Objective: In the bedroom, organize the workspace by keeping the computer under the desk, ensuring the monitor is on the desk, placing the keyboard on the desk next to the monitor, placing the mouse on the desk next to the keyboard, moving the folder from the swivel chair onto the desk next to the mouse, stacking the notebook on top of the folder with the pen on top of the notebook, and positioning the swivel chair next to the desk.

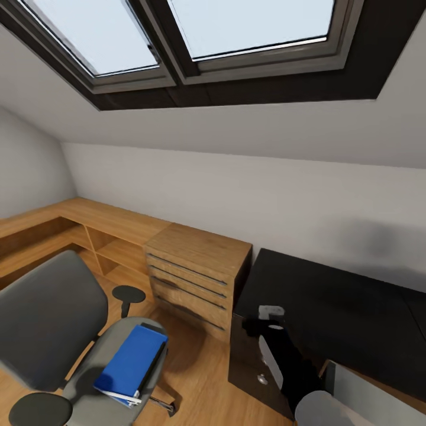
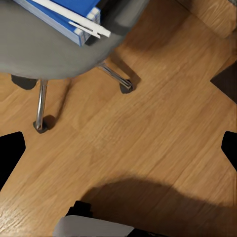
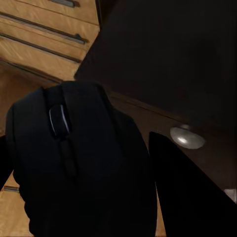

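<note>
The mouse (image 3: 79, 163) looks to be clamped between the right gripper (image 1: 278, 355) fingers by the desk (image 1: 331, 302) corner (dark view, so probably), and it should be lifted clear of the edge, then lowered flat onto the black top.

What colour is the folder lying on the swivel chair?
Bright blue folder, white paper edges; clearest in the head view.

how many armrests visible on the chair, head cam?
2. One armrest beside the chair's back, toward the oak drawers; the other armrest at the picture's bottom left edge, partly cut off.
</note>
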